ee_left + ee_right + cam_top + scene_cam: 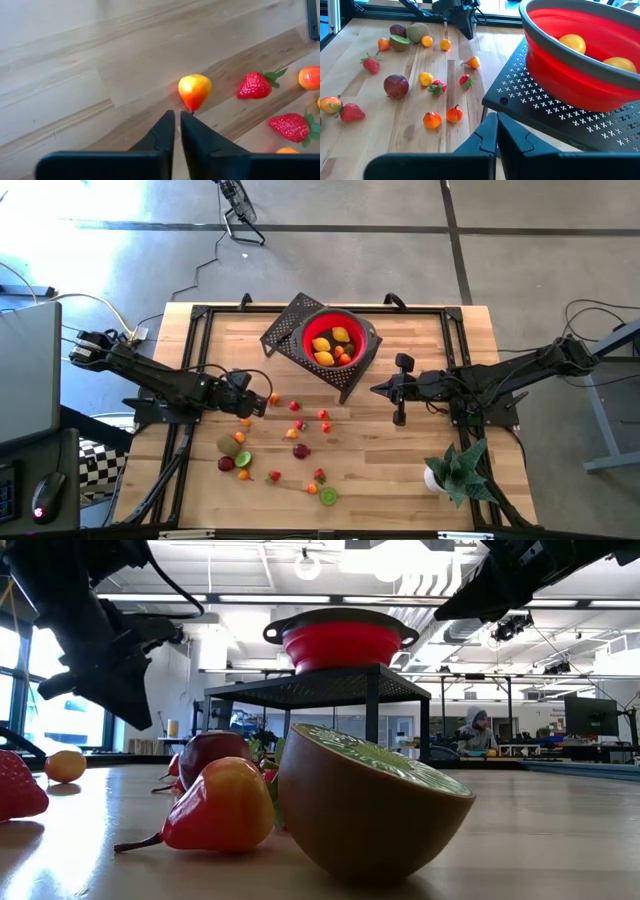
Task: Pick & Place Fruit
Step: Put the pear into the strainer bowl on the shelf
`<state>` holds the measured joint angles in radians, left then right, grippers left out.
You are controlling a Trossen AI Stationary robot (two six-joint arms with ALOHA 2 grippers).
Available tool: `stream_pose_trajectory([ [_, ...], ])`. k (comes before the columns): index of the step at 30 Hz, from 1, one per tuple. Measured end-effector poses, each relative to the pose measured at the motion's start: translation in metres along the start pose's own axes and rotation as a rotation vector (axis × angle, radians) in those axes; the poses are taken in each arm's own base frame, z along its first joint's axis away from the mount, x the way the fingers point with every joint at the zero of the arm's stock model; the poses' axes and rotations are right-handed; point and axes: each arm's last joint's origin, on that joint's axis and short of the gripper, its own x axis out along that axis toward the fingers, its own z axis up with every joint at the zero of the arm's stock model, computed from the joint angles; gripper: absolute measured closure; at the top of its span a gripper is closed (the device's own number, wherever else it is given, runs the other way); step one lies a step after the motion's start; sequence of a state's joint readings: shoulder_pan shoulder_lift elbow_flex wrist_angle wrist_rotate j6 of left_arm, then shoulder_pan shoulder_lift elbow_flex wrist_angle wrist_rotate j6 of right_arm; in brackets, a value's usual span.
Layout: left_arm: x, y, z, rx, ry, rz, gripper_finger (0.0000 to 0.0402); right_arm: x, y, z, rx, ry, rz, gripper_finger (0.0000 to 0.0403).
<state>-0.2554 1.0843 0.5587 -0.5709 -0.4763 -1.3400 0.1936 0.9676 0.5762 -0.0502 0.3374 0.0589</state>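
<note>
The bowl [337,340] sits on a rack [300,330]; loose fruit [298,450] lies scattered on the surface [400,470] before the rack

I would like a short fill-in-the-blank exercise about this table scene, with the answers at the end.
1. The red bowl stands on a black perforated ____.
2. The left tool points at a yellow-orange fruit and holds ____.
3. The potted plant stands near the ____ arm.
4. The fruits inside the bowl are mostly ____ in colour.

Answers: stand; nothing; right; yellow
</note>
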Motion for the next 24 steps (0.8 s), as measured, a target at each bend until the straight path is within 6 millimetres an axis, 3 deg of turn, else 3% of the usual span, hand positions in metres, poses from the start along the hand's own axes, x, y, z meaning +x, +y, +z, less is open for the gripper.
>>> stream_pose_trajectory([
  [15,0.0,-0.0006,-0.0011,-0.002,0.042,-0.013,0.0161,0.0,-0.0001,-0.001,-0.005,0.01,-0.001,0.0401],
  [19,-0.0001,-0.0007,-0.0011,-0.002,0.04,-0.013,0.0133,0.0,-0.0001,-0.0011,-0.007,0.011,-0.001,0.0401],
  [24,-0.0001,-0.0007,-0.001,0.013,0.038,-0.013,0.0126,0.0,-0.0001,-0.0012,-0.007,0.012,-0.001,0.0401],
])
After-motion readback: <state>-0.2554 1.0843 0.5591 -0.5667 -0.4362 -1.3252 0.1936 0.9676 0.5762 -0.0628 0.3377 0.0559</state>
